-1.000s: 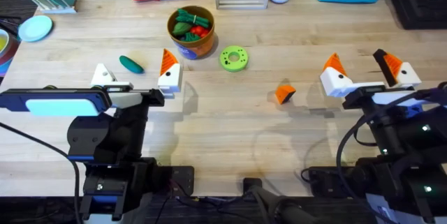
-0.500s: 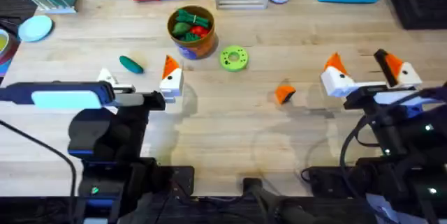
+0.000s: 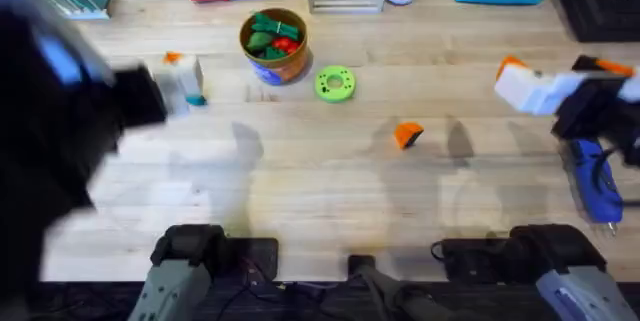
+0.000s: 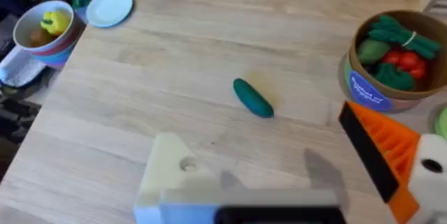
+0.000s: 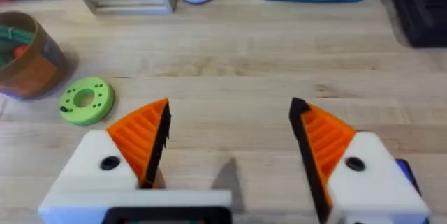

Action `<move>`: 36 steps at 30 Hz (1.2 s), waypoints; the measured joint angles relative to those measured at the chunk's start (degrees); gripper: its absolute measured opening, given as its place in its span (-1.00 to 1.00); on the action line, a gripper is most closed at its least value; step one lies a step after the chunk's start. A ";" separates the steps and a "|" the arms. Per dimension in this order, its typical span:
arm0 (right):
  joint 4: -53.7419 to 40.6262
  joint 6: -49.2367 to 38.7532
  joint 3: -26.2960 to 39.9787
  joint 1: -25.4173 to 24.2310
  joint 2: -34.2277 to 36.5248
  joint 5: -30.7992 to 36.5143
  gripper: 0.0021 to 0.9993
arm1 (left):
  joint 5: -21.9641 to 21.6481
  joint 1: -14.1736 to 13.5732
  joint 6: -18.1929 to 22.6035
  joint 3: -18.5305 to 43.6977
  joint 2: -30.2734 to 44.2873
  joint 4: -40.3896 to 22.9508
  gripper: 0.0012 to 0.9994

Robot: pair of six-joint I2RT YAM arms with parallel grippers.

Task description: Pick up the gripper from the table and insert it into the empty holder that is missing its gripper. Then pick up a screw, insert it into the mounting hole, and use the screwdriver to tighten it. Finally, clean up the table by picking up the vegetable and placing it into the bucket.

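Hovering with jaws apart and empty, right gripper [image 5: 227,147] looks staged for the loose orange wedge [image 3: 406,135] mid-bench; left gripper [image 4: 279,161] likewise apart, one holder [image 4: 167,175] padless.

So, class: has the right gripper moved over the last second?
Yes. The right gripper has shifted up the overhead view and further right, away from the loose orange wedge, uncovering the blue screwdriver.

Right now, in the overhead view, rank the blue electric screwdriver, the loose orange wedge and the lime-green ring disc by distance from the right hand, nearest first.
1. Blue electric screwdriver: on the table just below the right hand, near the right edge.
2. Loose orange wedge: mid-table, to its left.
3. Lime-green ring disc: farther left, beside the orange-brown bucket.
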 joint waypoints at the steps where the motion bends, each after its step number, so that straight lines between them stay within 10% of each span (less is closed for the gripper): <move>1: -0.39 0.02 2.05 0.00 2.77 -0.13 0.98 | -0.06 0.90 -0.17 2.91 4.40 -0.38 0.98; 9: -0.45 0.24 10.28 0.00 15.06 -0.15 0.98 | 13.20 10.64 -1.17 18.47 30.12 -2.50 0.98; 18: -0.65 0.26 10.34 0.00 15.74 -0.15 0.98 | 18.93 15.77 -4.66 19.61 43.86 -6.67 0.99; 25: -0.63 0.42 10.36 0.00 15.74 -0.15 0.98 | 19.98 16.11 -6.65 19.68 48.52 -7.65 -0.91; 28: -0.63 0.42 10.36 0.00 15.74 -0.15 0.98 | 20.05 15.24 -6.77 21.12 48.29 -11.59 -0.67; 30: -0.66 0.42 10.36 0.00 15.74 -0.15 0.98 | 20.13 13.13 -6.33 23.08 47.50 -14.37 -0.16; 34: -0.70 0.42 10.36 0.00 15.74 -0.15 0.98 | 20.22 4.92 -5.36 26.32 43.42 -16.86 0.93; 36: -0.77 0.42 10.36 0.00 15.74 -0.15 0.98 | 20.30 -0.08 -4.98 27.03 40.71 -16.96 0.99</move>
